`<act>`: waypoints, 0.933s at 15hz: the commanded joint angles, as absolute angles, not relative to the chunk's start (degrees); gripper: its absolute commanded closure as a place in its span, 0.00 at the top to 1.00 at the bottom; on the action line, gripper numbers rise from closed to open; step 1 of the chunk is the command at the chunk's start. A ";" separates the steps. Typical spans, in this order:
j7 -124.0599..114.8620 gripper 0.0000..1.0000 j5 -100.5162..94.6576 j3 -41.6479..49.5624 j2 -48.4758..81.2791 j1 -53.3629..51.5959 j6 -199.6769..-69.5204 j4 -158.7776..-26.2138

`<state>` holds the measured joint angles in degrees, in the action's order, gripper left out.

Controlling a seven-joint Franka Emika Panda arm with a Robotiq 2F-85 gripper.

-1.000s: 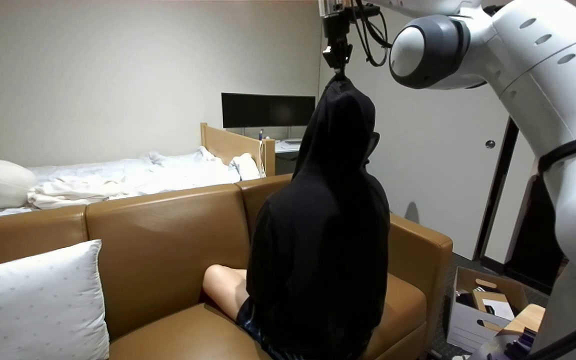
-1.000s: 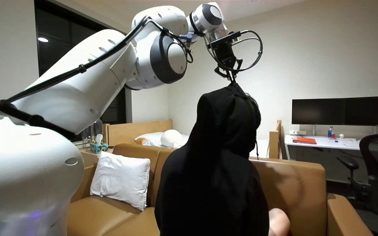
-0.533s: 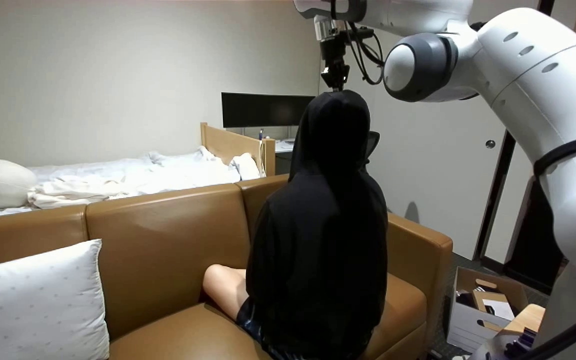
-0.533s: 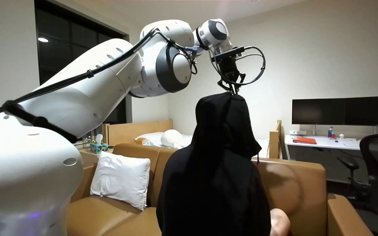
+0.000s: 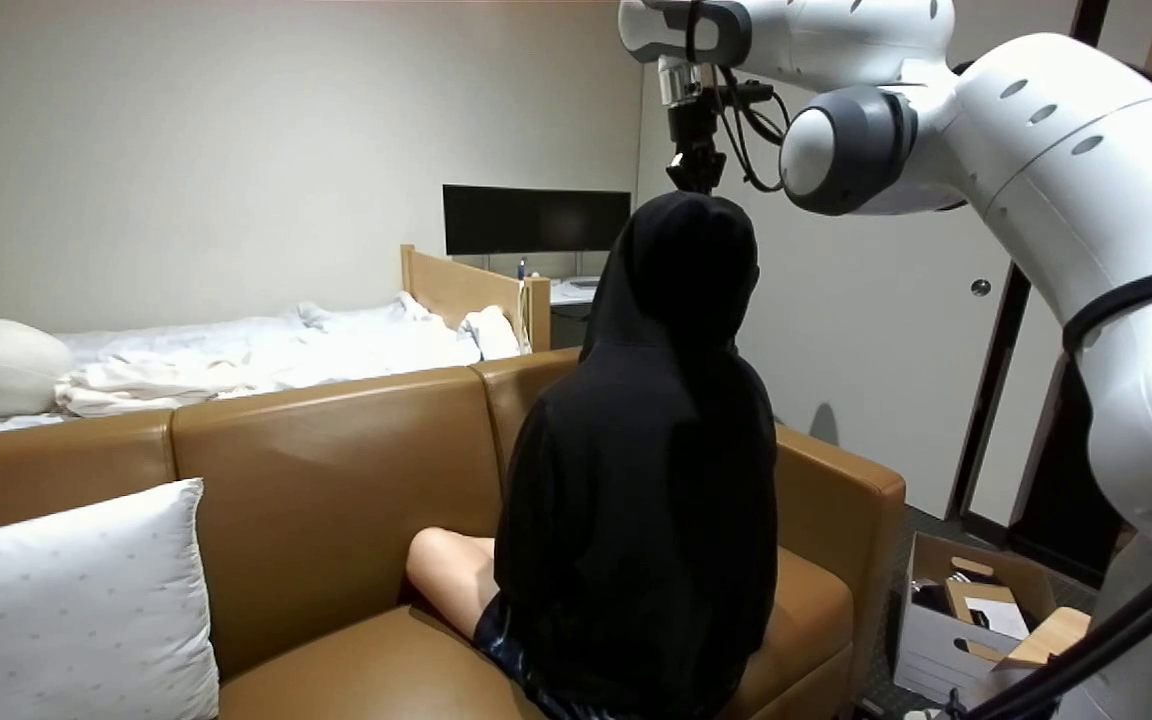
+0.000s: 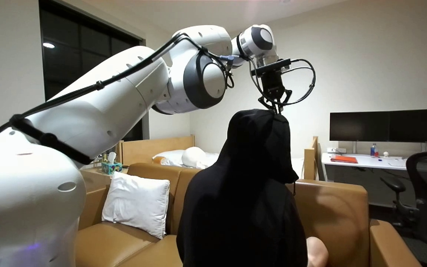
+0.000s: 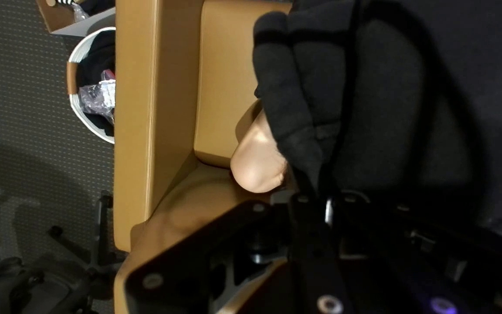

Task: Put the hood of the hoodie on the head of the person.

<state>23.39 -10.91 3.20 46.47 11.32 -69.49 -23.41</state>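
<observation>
Black hood [image 6: 259, 142] directly beneath pincer [image 6: 277, 110], touching; pincer clenched on its front edge.

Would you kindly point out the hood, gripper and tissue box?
Hood [image 5: 686, 268], in an exterior view: its back surface.
Gripper [image 6: 277, 110], in an exterior view: midway between its fingertips.
Tissue box [image 6: 111, 168], in an exterior view: its patterned side.

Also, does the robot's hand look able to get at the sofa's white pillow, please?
Probably not: the hand is pinching the black hood and would need to release it before taking the white pillow.
</observation>
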 commanded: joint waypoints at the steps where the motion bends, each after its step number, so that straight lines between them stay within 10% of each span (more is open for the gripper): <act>1: 20.10 0.02 -9.53 3.03 46.20 12.48 -69.65 -25.65; 12: 17.19 0.02 -9.38 2.48 45.80 12.46 -69.06 -25.74; 13: 16.69 0.32 -9.52 2.62 45.83 12.41 -69.28 -25.58; 14: 16.55 0.33 -9.43 2.55 45.73 12.52 -69.28 -25.54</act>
<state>18.77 -10.38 2.55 46.59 11.51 -69.48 -23.41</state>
